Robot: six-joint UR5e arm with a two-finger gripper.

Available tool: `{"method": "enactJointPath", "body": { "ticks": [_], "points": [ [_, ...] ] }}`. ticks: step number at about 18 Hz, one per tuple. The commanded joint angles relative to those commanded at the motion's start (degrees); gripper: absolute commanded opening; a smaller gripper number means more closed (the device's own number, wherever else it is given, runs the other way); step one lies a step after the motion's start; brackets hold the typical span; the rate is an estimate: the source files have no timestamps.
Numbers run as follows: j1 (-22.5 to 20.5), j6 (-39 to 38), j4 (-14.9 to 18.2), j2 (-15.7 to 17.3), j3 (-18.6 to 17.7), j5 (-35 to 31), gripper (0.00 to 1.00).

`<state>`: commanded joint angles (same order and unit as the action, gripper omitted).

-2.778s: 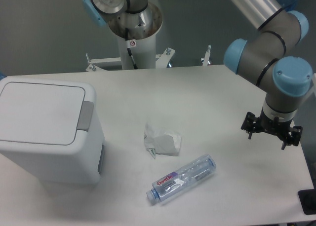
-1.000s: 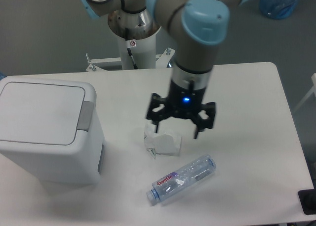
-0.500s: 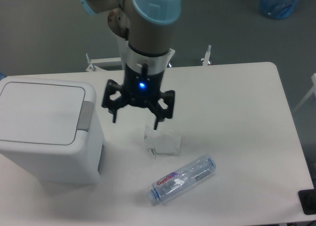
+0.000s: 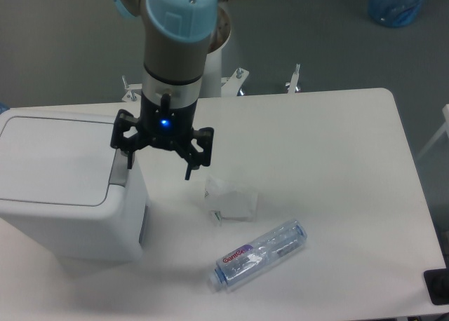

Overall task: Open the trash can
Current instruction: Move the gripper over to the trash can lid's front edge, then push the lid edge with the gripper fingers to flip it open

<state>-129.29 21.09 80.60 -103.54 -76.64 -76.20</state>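
Note:
The trash can (image 4: 63,188) is a large boxy white bin at the left of the table. Its flat white lid (image 4: 52,156) lies closed. The grey push-button latch (image 4: 118,172) sits at the lid's right rim, partly hidden behind a finger. My gripper (image 4: 160,161) hangs open and empty, fingers pointing down, over the can's right edge. Its left finger (image 4: 129,155) is right above the latch and its right finger (image 4: 189,168) is over the table beside the can.
A crumpled white wrapper (image 4: 230,200) lies on the table just right of the gripper. A clear plastic water bottle (image 4: 258,254) lies on its side nearer the front. The arm's base column (image 4: 189,62) stands behind the table.
The arm has swept left across the table, from the right edge past the wrapper to the trash can's right rim. The gripper stayed open. The lid, wrapper and bottle have not moved.

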Motion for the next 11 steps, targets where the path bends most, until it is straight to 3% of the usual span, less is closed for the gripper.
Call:
{"method": "enactJointPath", "body": {
  "ticks": [11],
  "points": [
    [0.3, -0.1, 0.1, -0.4, -0.1, -0.8, 1.0]
  ]
}}
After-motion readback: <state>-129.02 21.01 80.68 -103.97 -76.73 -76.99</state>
